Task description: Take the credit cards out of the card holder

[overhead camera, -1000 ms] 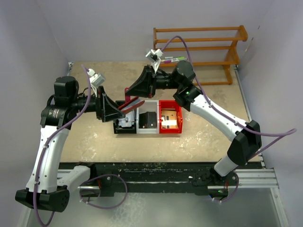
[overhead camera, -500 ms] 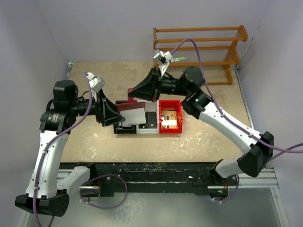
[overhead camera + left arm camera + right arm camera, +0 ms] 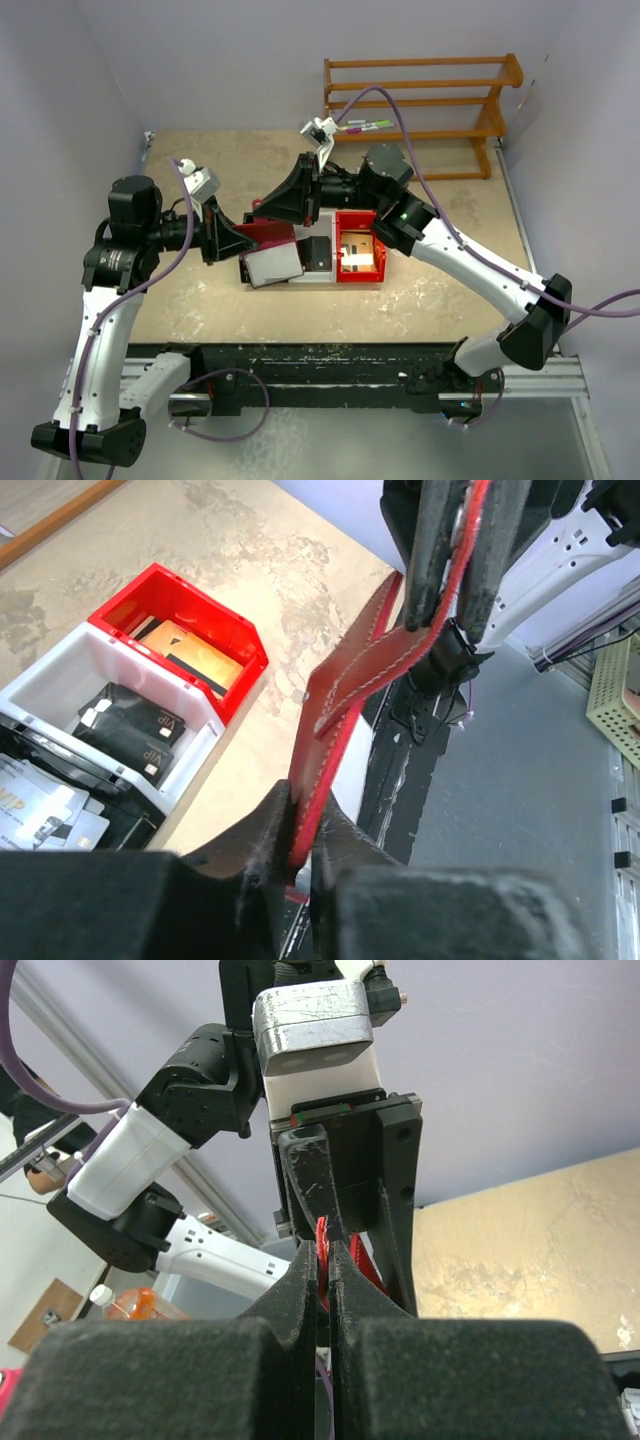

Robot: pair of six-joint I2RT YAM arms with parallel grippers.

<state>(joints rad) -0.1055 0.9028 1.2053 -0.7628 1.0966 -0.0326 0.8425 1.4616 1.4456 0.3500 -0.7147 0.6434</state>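
The left gripper (image 3: pixel 300 832) and the right gripper (image 3: pixel 325 1260) both pinch the card holder (image 3: pixel 268 237) open, hanging at nine o'clock of the red bin (image 3: pixel 360 277) (some credit cards (image 3: pixel 362 248) lie inside); next, I think, one claw should release and reach a sleeve.

You count one card holder (image 3: pixel 270 236), three bins: black bin (image 3: pixel 120 815), white bin (image 3: pixel 55 675), red bin (image 3: pixel 240 670); one wooden rack (image 3: pixel 430 62); credit cards (image 3: pixel 185 645) overlap, number unclear.

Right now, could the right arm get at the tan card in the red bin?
Probably not yet. The tan card lies in the open red bin, but the right fingers are shut on the card holder, which the left fingers also pinch; they would have to let go first.
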